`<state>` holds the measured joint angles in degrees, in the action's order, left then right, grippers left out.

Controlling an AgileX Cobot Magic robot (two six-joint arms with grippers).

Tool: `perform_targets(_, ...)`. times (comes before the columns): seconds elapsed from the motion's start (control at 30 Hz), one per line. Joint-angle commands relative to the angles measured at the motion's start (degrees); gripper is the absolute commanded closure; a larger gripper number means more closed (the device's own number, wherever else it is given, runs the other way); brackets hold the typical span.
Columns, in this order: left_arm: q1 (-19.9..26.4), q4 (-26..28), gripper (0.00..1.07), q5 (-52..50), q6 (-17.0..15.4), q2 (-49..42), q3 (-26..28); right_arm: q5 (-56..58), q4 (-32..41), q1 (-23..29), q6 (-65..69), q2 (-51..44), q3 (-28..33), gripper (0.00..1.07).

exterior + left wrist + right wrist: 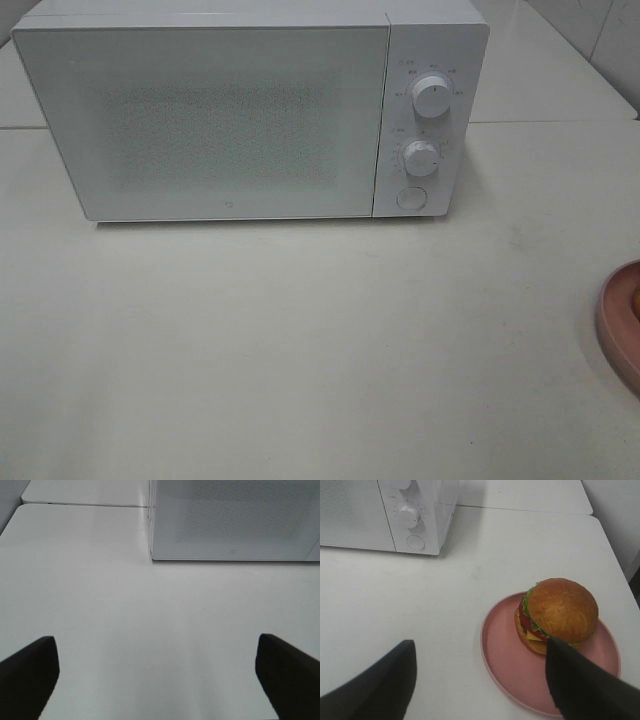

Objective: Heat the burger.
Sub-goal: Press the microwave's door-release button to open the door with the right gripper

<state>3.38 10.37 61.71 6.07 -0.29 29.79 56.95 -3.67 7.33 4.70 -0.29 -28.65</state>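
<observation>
The burger (559,615), with a glossy brown bun, lettuce, tomato and cheese, sits on a pink round plate (510,655) in the right wrist view. My right gripper (480,680) hovers open above the table, one finger overlapping the burger's near edge in the picture, with nothing held. In the high view only the plate's rim (622,322) shows at the right edge. The white microwave (250,110) stands at the back with its door shut. My left gripper (157,677) is open over bare table in front of the microwave (235,520). Neither arm shows in the high view.
The microwave has two dials (432,98) (421,157) and a round button (410,198) on its right panel. A table seam (85,504) runs behind the microwave's left side. A wall stands at the far right (600,30).
</observation>
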Motion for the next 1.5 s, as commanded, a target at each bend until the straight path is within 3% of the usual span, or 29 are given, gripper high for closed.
perform_targets(0.03,0.11,0.29,0.06,-0.11,-0.23,-0.97,-0.06,0.00,-0.06,-0.34,-0.69,-1.43,0.06,0.37)
perform_targets(0.77,0.11,0.29,0.06,-0.11,-0.23,-0.97,-0.06,-0.23,-0.06,-0.34,-0.57,-1.20,-0.57,0.37)
perform_targets(0.97,0.11,0.29,0.06,-0.11,-0.23,-0.97,-0.06,-1.83,-0.06,-0.34,-0.57,2.69,-2.23,0.37)
perform_targets(1.5,0.11,0.29,0.06,-0.11,-0.23,-0.97,-0.06,-21.03,-0.11,-0.34,-0.52,17.76,-2.23,0.37)
